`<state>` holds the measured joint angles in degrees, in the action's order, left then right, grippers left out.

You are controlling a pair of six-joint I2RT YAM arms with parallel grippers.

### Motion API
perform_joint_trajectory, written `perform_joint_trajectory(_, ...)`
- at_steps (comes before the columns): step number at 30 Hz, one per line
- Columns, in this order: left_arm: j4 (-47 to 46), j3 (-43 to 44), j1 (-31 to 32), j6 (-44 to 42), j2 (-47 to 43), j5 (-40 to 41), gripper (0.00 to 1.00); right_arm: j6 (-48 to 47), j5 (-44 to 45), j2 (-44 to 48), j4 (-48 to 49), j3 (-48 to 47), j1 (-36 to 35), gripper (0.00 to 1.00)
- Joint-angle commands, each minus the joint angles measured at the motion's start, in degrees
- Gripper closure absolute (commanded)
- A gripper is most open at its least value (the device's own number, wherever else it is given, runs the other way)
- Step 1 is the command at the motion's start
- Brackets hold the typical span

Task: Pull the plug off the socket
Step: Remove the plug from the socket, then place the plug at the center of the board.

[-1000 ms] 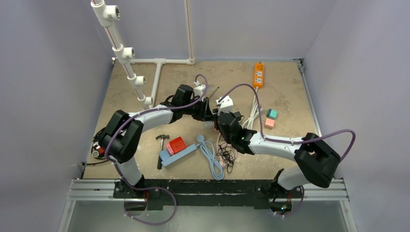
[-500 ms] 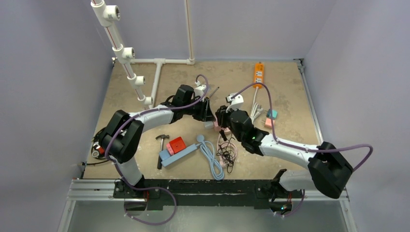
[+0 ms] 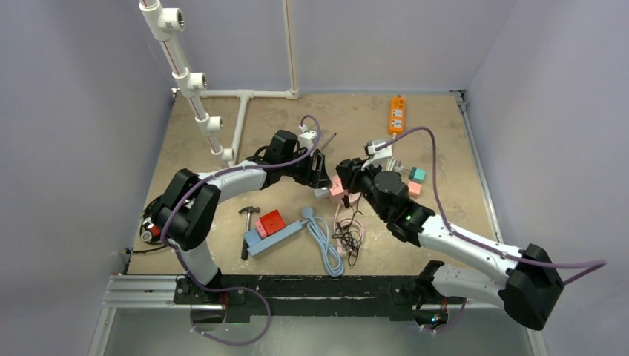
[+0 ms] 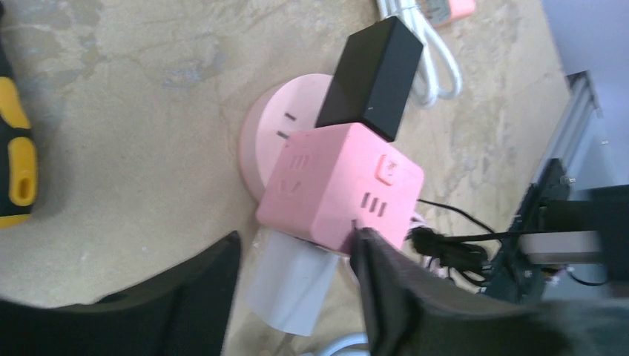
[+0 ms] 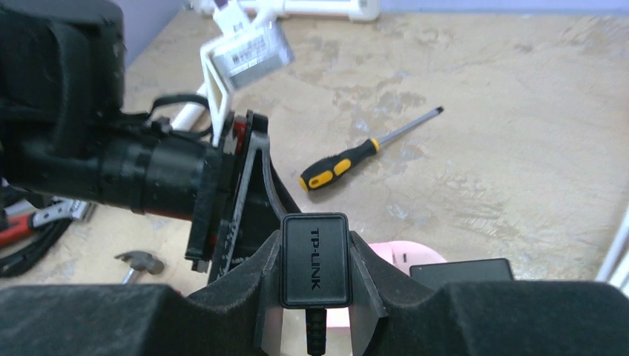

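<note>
Gripping the TP-LINK plug (image 5: 314, 248) firmly with the right gripper (image 5: 314, 267), just above the pink socket cube (image 4: 337, 185). Standing open with the left gripper (image 4: 297, 243) at the cube's near side, holding nothing. Draw straight away from the cube, no twisting; mind the black adapter (image 4: 371, 78) on it.

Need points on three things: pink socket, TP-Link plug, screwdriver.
socket (image 4: 334, 185), left wrist view, the pink cube's facing side.
TP-Link plug (image 5: 314, 259), right wrist view, its labelled black face.
screwdriver (image 5: 340, 165), right wrist view, the yellow and black handle.
</note>
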<state>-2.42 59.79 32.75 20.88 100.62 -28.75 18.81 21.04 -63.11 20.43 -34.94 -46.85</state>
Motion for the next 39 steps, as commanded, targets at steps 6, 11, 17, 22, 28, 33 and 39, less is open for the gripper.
perform_joint_trajectory(6,4.47,3.05,0.38,-5.94,-8.06,4.51,0.17,-1.26,6.09,9.64,-16.19,-14.45,0.0,1.0)
perform_joint_trajectory(11,4.28,2.74,-0.32,-6.93,-13.55,8.53,0.15,-1.98,7.59,10.37,-25.79,-26.49,0.0,1.0)
perform_joint_trajectory(17,5.88,1.47,-0.45,-6.32,-16.32,16.58,0.15,-4.91,14.22,5.66,-31.6,-38.02,0.0,1.0)
perform_joint_trajectory(22,5.85,0.63,-0.45,-5.49,-17.14,16.51,0.14,-6.76,16.4,-0.42,-32.2,-42.54,5.51,1.0)
perform_joint_trajectory(28,5.45,-0.86,-0.41,-4.94,-18.87,15.92,0.14,-5.08,10.09,-3.42,-30.36,-40.44,17.98,1.0)
perform_joint_trajectory(33,5.4,-1.09,-0.41,-4.59,-19.48,15.23,0.14,-0.74,13.06,-4.17,-30.03,-34.19,25.85,1.0)
perform_joint_trajectory(39,5.01,-1.34,0.03,-3.87,-19.25,13.87,0.14,1.41,8.27,-4.9,-24.29,-23.86,36.06,1.0)
